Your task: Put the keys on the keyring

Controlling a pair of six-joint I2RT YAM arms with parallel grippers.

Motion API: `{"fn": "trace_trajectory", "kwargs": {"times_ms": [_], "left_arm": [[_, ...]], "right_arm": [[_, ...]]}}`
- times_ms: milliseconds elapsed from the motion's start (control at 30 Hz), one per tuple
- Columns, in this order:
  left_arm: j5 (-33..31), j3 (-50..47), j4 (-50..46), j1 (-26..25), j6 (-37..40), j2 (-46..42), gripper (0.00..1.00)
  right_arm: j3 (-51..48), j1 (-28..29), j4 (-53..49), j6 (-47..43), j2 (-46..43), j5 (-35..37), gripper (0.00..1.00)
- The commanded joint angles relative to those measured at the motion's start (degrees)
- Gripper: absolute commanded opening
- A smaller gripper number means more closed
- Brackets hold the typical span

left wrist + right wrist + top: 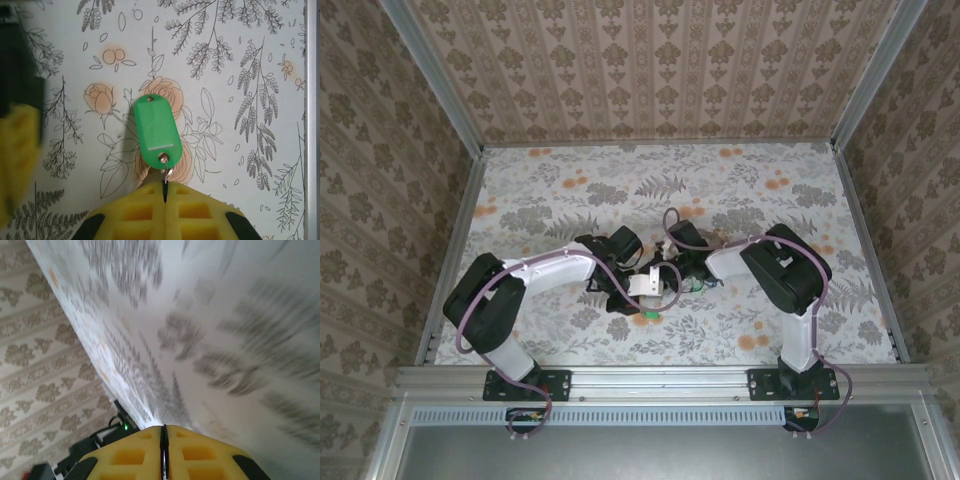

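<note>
Key (154,130) at left claw (165,187) tip — table (250,75) beneath

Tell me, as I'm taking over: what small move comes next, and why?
Probably hold the left claw steady and ease the right claw closer: the left is shut on the metal loop of the green key, the right slightly open, its hold unclear.

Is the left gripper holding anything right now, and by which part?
The left gripper pinches the green key tag by the small metal loop at its end; the plastic body sticks out free.
</note>
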Motion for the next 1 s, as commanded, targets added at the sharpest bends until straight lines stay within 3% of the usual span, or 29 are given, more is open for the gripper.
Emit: {"fn": "trace_trajectory", "kwargs": {"times_ms": [0, 533, 800, 967], "left_arm": [[0.1, 1.6, -1.7, -0.3, 2.2, 0.3, 0.0], [-2.4, 10.4, -6.3, -0.7, 5.2, 10.0, 0.02], [-1.8, 13.3, -7.7, -0.7, 5.5, 12.3, 0.19], [0.2, 12.1, -5.4, 0.0, 4.2, 8.8, 0.29]], "right_arm": [[2.9, -2.1, -6.4, -3.5, 0.0, 3.1, 0.13], [2.3, -14.2, -15.5, -12.0, -14.5, 11.9, 0.19], [2.1, -19.7, -27.5, -24.4, -20.5, 19.3, 0.2], [1.6, -22.4, -33.6, -33.1, -22.6, 25.2, 0.21]]}}
